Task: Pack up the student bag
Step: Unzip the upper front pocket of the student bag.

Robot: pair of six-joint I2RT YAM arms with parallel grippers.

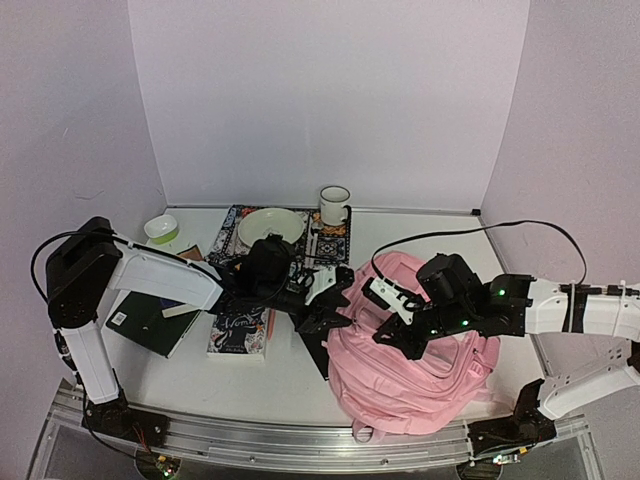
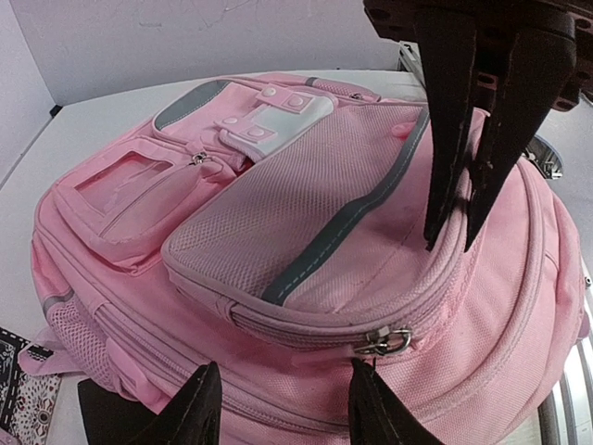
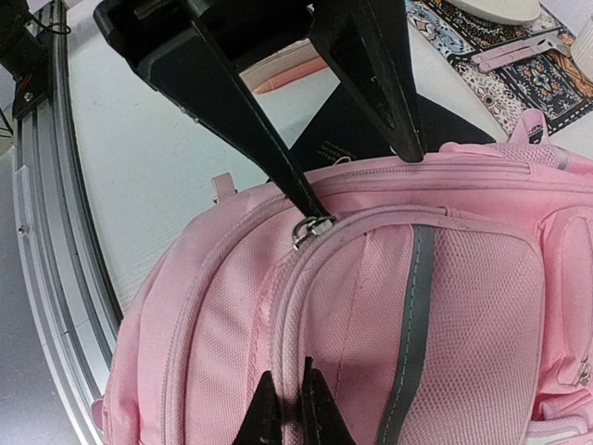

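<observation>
- Top view, bag: student bag (image 1: 420,370) lies flat on the table, front right, betw. the two arms, pocket side up.
- Top view, L tool: left gripper (image 1: 328,300) at the bag's left edge, jaws apart, nothing in them.
- Top view, R tool: right gripper (image 1: 398,330) down on the bag's upper face.
- Top view, unpacked: patterned book (image 1: 240,335) & dark green book (image 1: 150,322) lie on the table left of the bag, outside it. A black flat item (image 1: 318,352) is partly under the bag's edge.
- L wrist, zip: zip pull (image 2: 384,341) just beyond own fingers. The track looks closed as far as seen, no opening.
- L wrist, R tool: pinched narrow, tips on the pocket-rim fabric.
- R wrist, grip: own tips nearly together, appear to nip a fabric ridge by the zip track. L fingertip touching or just beside the pull, can't tell which.
- Progress: early, by my read. Bag unopened, nothing seen inside, books out.
- Left to do: open zip, load books, close.
</observation>
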